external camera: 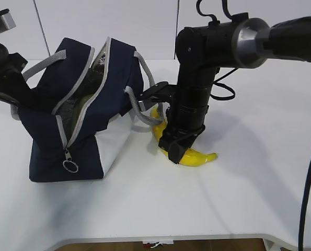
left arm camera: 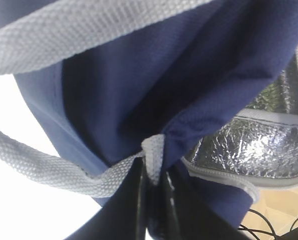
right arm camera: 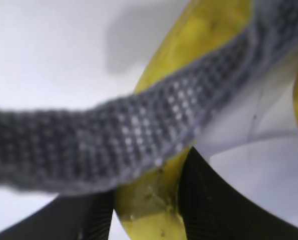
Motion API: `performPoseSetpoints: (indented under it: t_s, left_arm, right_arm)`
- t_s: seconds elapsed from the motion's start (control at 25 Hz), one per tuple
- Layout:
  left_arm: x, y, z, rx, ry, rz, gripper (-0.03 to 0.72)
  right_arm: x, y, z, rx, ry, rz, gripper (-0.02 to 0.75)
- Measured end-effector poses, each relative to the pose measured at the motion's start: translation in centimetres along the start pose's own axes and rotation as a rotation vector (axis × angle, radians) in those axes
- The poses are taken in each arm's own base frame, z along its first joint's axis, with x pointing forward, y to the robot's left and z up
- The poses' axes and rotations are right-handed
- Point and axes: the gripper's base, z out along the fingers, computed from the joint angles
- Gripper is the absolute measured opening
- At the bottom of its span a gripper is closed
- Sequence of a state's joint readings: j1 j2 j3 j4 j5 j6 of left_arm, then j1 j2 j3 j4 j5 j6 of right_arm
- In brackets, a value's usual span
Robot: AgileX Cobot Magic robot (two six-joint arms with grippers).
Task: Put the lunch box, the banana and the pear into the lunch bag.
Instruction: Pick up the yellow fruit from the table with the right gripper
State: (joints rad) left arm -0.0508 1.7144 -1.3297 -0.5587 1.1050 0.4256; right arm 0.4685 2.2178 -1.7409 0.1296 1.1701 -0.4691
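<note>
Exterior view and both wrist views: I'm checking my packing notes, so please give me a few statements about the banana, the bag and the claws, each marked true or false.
1. The banana lies on the white table, outside the lunch bag. True.
2. The right claw hangs high above the banana. False: it is down at the banana, a finger on either side of it.
3. The left claw is shut on a grey handle of the lunch bag. True.
4. The lunch bag is zipped shut. False: its top gapes open, showing silver lining.
5. A grey bag handle crosses in front of the banana in the right wrist view. True.
</note>
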Motion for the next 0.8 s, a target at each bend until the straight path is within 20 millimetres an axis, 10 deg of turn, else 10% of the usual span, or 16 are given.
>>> performPoseSetpoints:
  t_s: [0.44, 0.8]
  left_arm:
    - [0.0, 0.0, 0.0, -0.003, -0.001, 0.001, 0.008]
    - [0.0, 0.0, 0.0, -0.005, -0.002, 0.002, 0.008]
  right_arm:
    - [-0.1, 1.0, -1.7, -0.082, -0.039, 0.084, 0.299]
    - [0.9, 2.5, -9.0, -0.029, -0.186, 0.065, 0.299]
